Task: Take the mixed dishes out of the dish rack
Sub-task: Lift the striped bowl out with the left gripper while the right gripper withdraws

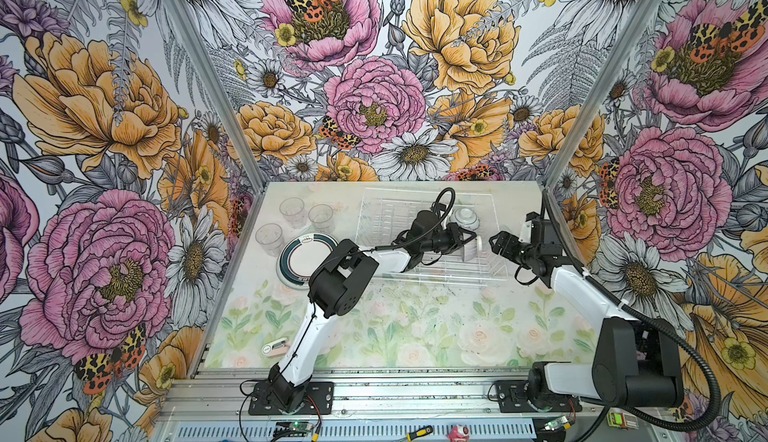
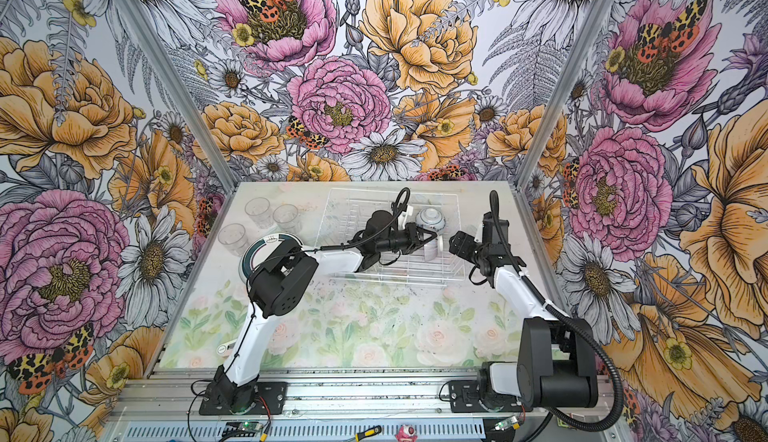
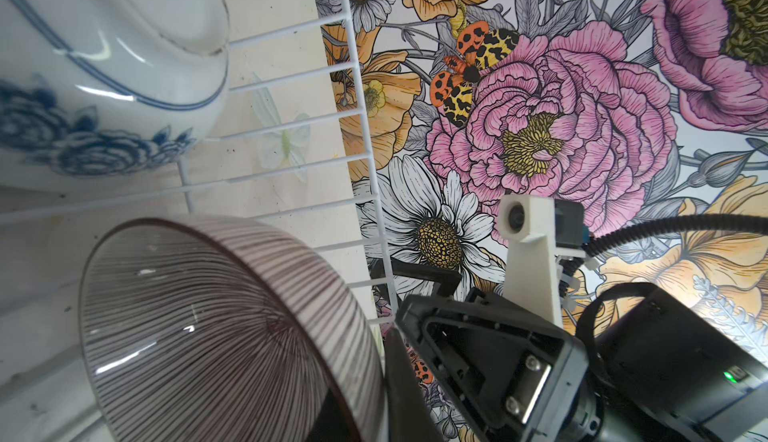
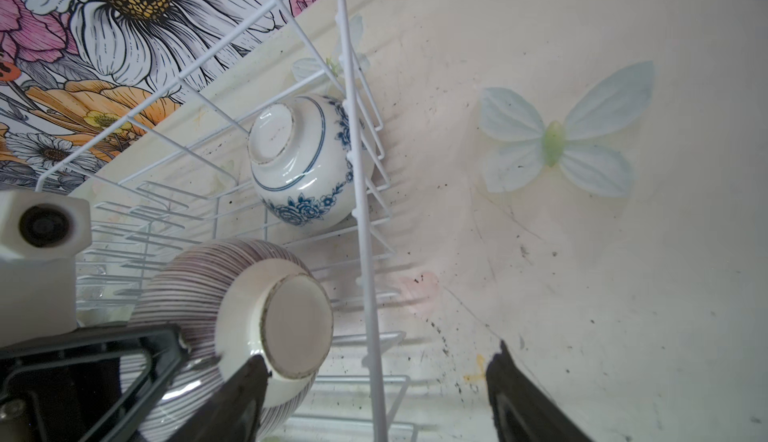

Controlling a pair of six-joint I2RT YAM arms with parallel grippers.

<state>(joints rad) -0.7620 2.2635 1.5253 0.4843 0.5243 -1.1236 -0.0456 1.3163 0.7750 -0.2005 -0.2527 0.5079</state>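
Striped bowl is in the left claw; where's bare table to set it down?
Free: the near half of the table, between the dish rack and the arm bases. Crowded: far left holds three tumblers and the plate; the right claw hovers at the rack's right side; a small pale object lies near-left.

I watch two top views, side by side, high at the front, looking down on the whole pale flower-printed worktop (image 1: pixel 415 328). Both wrist views sit very close to the white wire dish rack (image 4: pixel 362 211). They share the small white bowl with thin dark stripes (image 3: pixel 199 328): left sees inside it, right sees its bottom.
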